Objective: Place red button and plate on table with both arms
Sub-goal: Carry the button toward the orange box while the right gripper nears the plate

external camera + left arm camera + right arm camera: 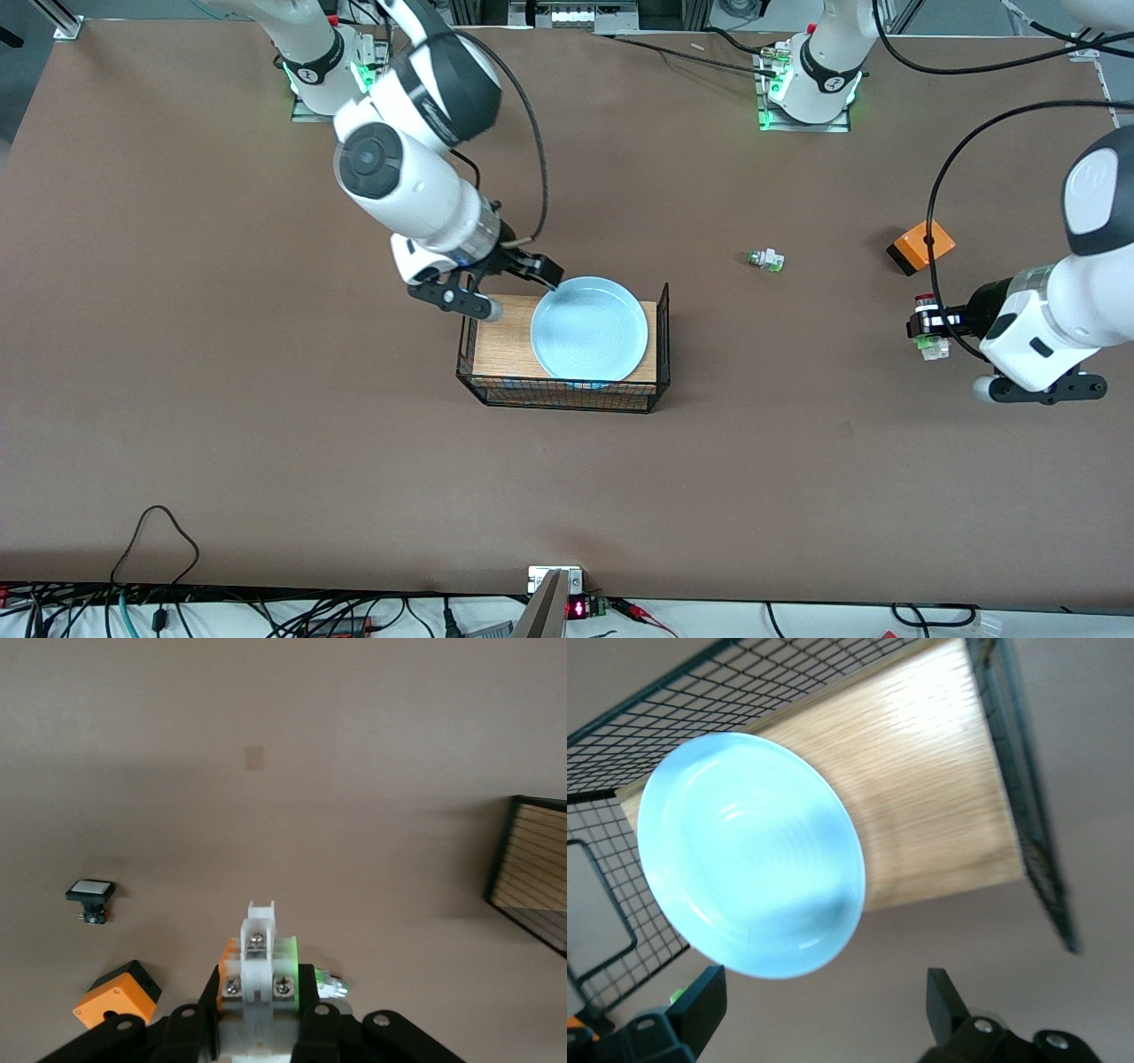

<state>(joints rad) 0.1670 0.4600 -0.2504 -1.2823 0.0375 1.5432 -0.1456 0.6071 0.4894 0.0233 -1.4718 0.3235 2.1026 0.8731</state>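
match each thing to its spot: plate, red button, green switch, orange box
1 plate
2 red button
3 green switch
4 orange box

a held in the left gripper's fingers
b on the table, midway along it
c at the wood board, by the open right gripper
d on the table, toward the left arm's end

Pairs: 1c, 2a, 3b, 4d

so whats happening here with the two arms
The left end effector is shut on the red button over the table at the left arm's end, near an orange box. The right end effector is open well above the pale blue plate, which sits on a wood board with wire-mesh sides. A green-capped switch lies on the table between them.
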